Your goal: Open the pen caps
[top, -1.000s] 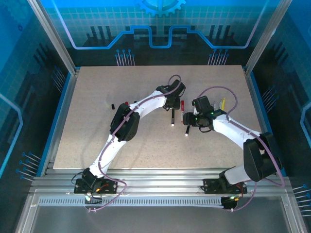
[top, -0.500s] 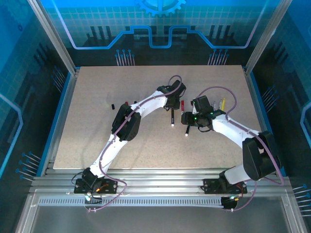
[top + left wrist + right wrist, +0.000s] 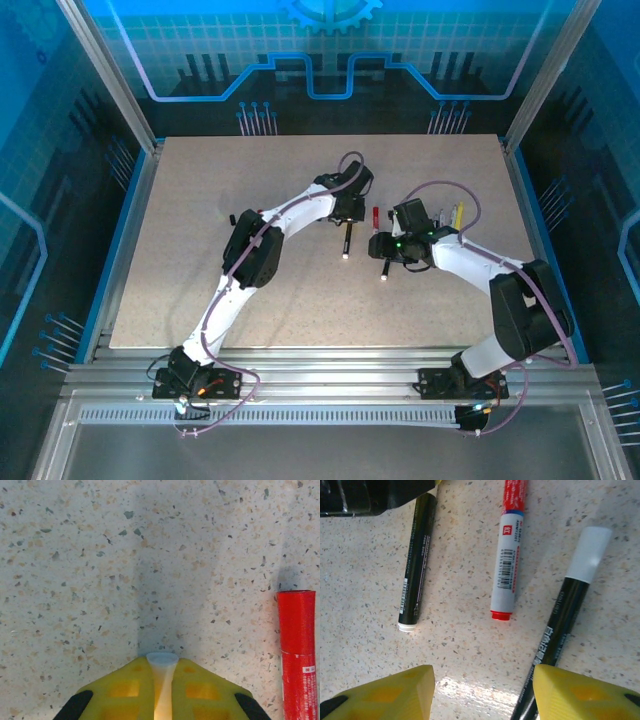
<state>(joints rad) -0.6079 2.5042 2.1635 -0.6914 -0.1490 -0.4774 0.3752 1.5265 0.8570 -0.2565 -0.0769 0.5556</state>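
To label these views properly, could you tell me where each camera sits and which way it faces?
Top external: above, behind the bases, looking down on the table; both arms show.
Left wrist: faces the table; left pincer shut on a black pen.
Right wrist: faces the table; right pincer open.
Shared: the red marker lies in both wrist views.

table (image 3: 470, 650): speckled stone-look, slight sheen | black pen (image 3: 417, 555): glossy plastic | white pen cap (image 3: 589, 554): smooth matt plastic
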